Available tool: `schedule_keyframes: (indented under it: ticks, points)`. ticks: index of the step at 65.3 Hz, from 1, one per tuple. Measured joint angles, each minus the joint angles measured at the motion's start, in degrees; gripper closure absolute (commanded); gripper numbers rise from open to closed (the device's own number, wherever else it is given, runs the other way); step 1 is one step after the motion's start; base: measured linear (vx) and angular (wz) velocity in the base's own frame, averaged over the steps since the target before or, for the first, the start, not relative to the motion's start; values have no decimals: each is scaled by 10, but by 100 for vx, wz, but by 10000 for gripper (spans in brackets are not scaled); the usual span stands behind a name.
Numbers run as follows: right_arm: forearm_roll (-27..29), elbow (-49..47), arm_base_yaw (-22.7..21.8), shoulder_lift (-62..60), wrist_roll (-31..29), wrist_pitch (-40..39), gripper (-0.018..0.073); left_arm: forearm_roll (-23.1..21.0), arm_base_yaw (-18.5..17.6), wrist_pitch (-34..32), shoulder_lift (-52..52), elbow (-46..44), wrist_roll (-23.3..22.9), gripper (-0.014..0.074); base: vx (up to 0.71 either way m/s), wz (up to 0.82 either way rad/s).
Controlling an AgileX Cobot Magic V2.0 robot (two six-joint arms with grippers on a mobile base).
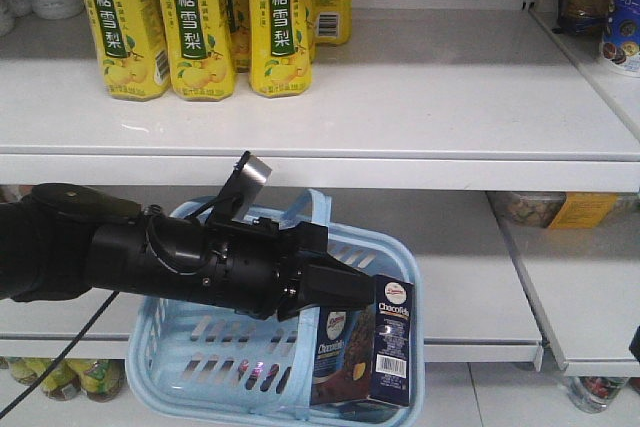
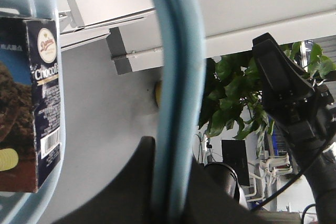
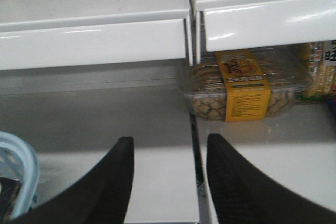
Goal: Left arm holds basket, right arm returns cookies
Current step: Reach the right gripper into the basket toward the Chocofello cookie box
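my left fingers (image 2: 131,182) clamped on the basket (image 1: 200,347) handle (image 2: 176,77). my right fingers (image 3: 113,182) wide apart, holding nothing, over a white shelf (image 3: 105,129). cookies (image 1: 385,342) box stands upright inside the basket, at its right end by the rim.

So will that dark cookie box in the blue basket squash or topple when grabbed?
Probably stiff: the cookie box shows flat faces and crisp edges. It stands on end, tall and narrow, in the basket corner, so a sideways push could well tip it.

Cookies box (image 1: 393,339) in basket (image 1: 180,352) at its right end, cartons (image 1: 200,27) on shelf (image 1: 450,77) above, left arm (image 1: 180,262) before basket
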Motion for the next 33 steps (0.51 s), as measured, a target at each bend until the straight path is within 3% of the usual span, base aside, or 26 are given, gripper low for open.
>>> schedule_keyframes:
  ticks: [15,33]
  points:
    - [84,-19,59,22,0,42,126,0,0,0,0,0,0,603,0,0]
    - [192,-98,174,163,-7,111,126,0,0,0,0,0,0,603,0,0]
